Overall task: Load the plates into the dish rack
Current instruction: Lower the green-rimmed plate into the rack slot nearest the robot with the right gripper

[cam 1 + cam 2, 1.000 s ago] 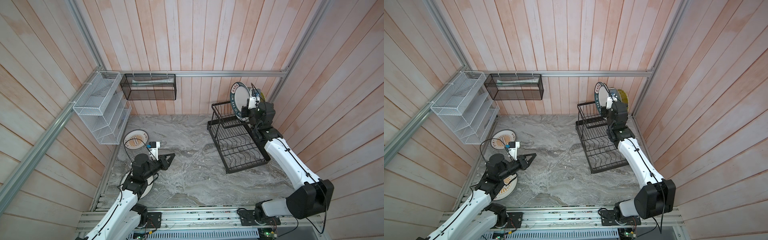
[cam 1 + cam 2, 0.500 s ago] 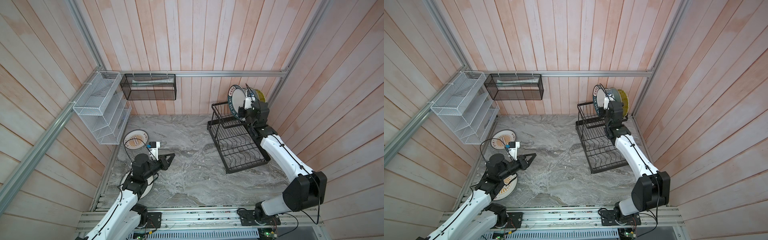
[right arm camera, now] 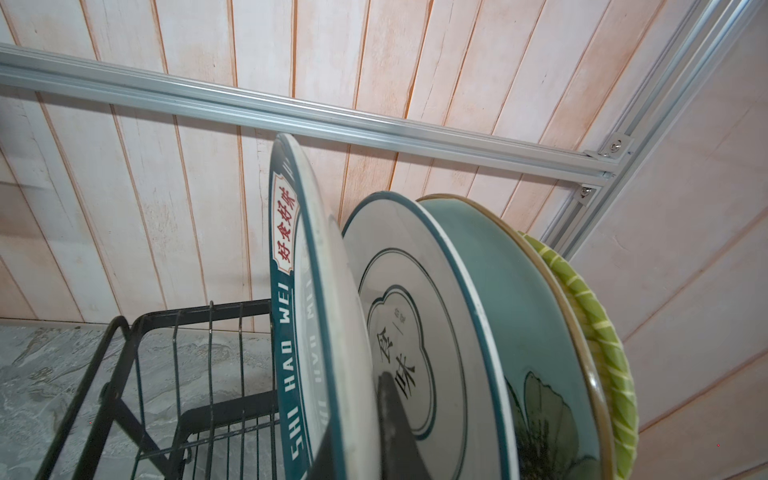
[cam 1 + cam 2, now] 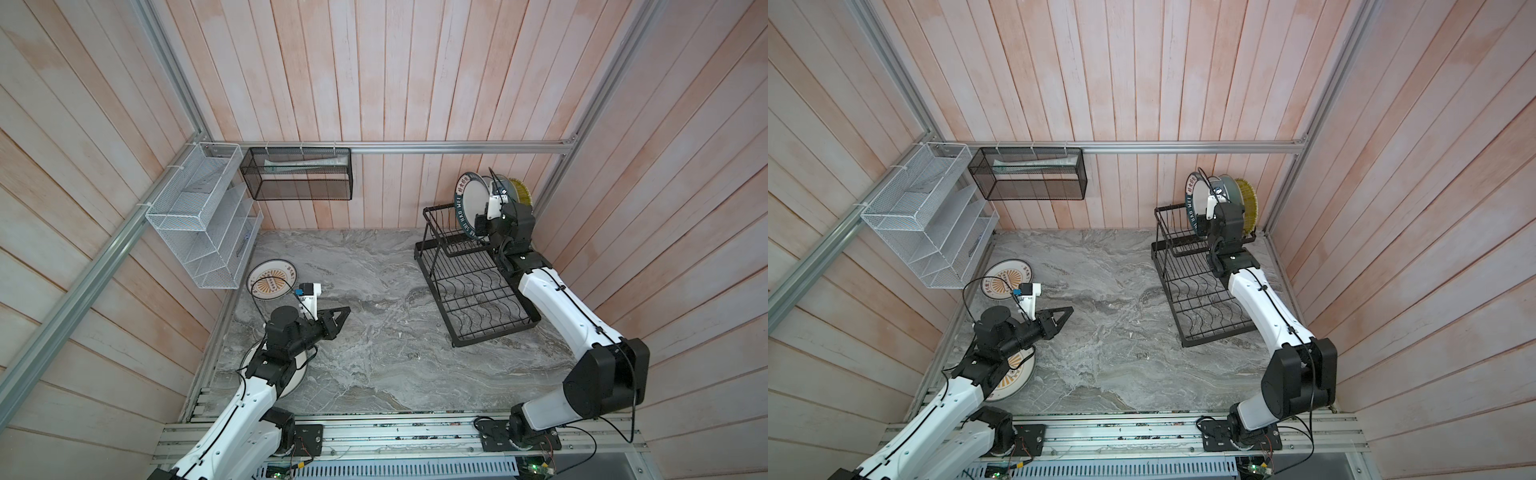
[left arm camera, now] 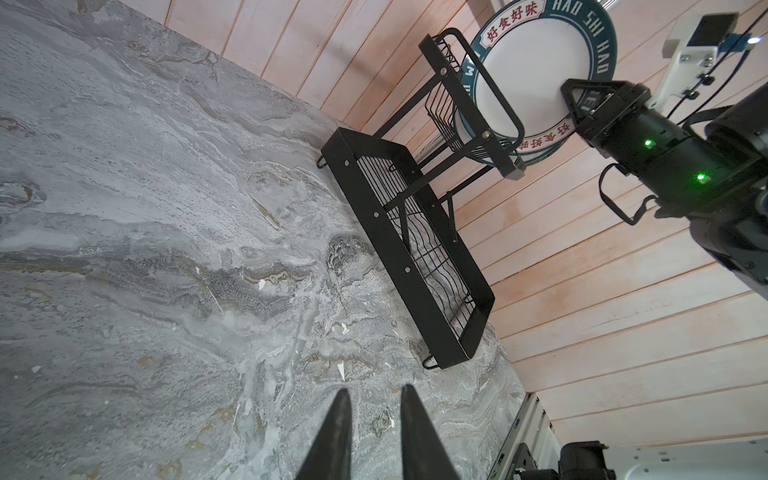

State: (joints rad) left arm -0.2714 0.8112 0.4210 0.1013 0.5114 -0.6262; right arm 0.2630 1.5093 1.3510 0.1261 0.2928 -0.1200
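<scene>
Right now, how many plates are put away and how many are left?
Three stand in the dish rack: the yellow plate, teal plate and ringed white plate. The right claw holds the lettered plate upright next to them. Two sunburst plates lie on the table: one by the white shelf, one under the left arm.
</scene>
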